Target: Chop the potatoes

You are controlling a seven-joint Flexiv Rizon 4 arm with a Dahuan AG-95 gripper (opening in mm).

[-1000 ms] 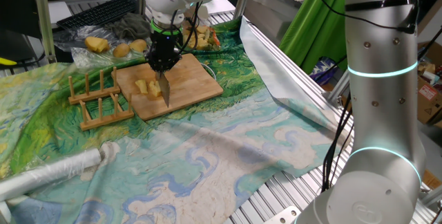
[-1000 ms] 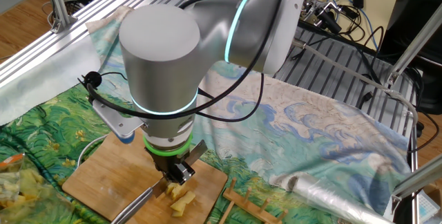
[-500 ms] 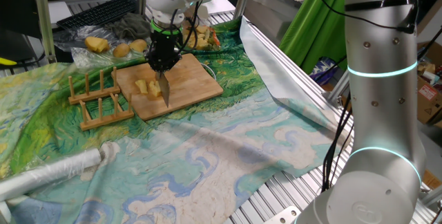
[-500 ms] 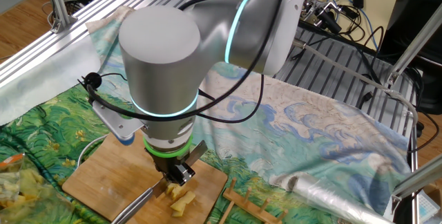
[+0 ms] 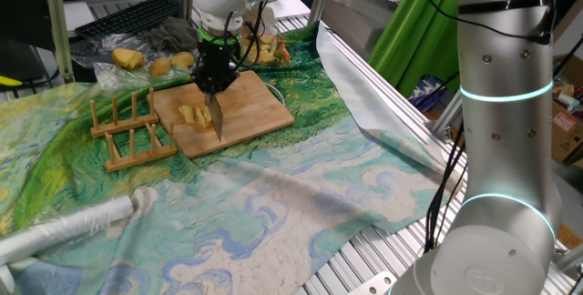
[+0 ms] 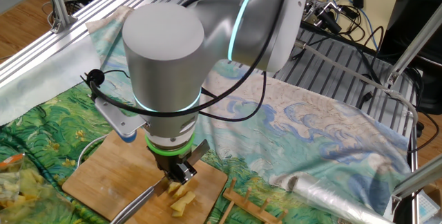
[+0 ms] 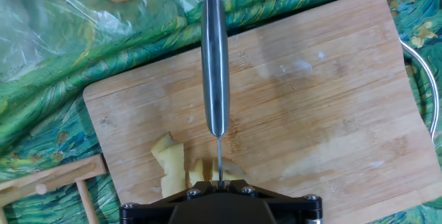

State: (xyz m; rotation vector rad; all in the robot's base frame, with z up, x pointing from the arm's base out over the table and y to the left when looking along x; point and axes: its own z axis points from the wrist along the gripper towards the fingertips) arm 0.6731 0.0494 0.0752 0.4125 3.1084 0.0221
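We have the gripper [image 5: 217,84] clamped on the knife [image 7: 215,65], pointing straight down with the blade edge-on over the wooden board [image 7: 311,106]. The potatoes [image 7: 181,171] lie as a few pale chunks near the board's 7 o'clock corner in the hand view, right at the blade. To chop well, we judge we should press straight down, lift clear, then shift toward the uncut lump at 9 o'clock.
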